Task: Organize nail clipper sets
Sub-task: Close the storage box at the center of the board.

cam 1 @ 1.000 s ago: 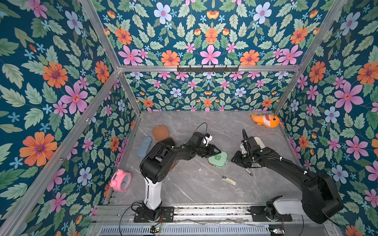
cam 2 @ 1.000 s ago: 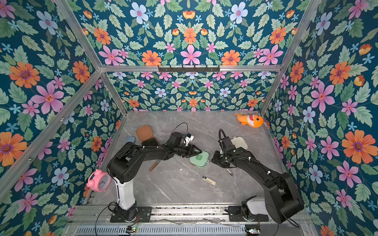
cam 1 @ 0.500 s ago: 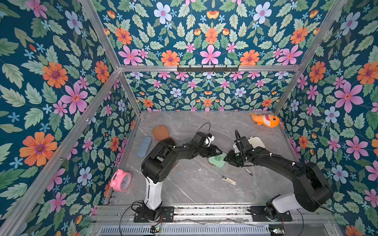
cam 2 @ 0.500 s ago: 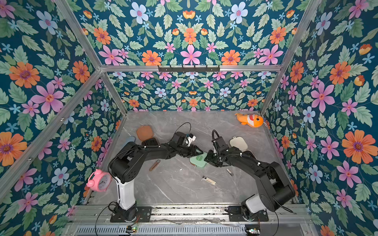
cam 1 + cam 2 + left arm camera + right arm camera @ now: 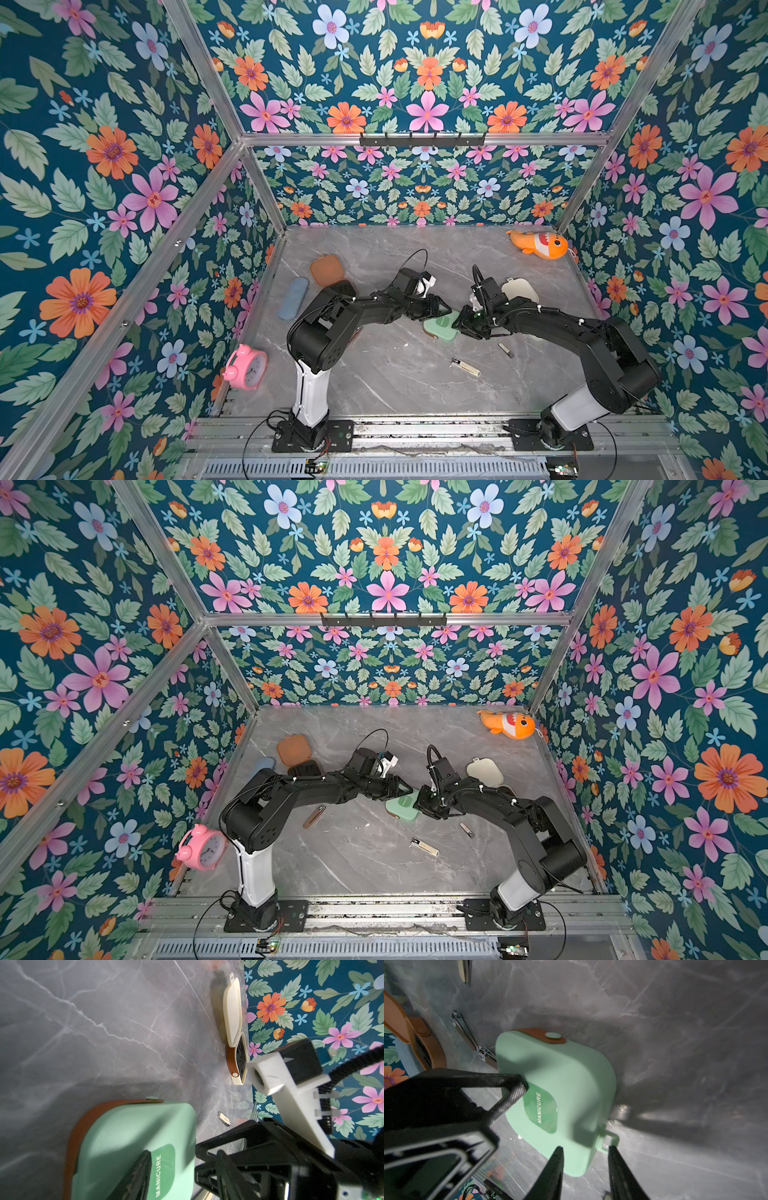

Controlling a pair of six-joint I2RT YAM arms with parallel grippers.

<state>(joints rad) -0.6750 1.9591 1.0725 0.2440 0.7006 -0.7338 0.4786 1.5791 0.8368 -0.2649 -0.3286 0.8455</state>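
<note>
The mint green case [image 5: 442, 329] [image 5: 402, 808] lies closed on the marble table, label up [image 5: 550, 1076]. My left gripper [image 5: 441, 309] [image 5: 182, 1159] is open; one fingertip [image 5: 517, 1088] rests on the lid and the other stands off the case's edge. My right gripper [image 5: 461, 322] [image 5: 585, 1153] is open and straddles the case's corner beside its tab [image 5: 609, 1139]. The brown case [image 5: 327, 270] lies open at the back left. Behind my right arm, the cream case [image 5: 519, 289] [image 5: 232, 1007] is open too. Loose clippers lie in front [image 5: 465, 366] [image 5: 505, 350] and against the mint case [image 5: 467, 1032].
A pale blue oblong case [image 5: 294, 298] lies by the left wall and a pink alarm clock [image 5: 245, 367] stands at the front left. An orange fish toy [image 5: 540, 245] sits in the back right corner. A brown slim tool [image 5: 313, 816] lies by the left arm.
My right gripper has moved left to the mint case's corner and its jaws have narrowed a little. The left gripper and the case have stayed put.
</note>
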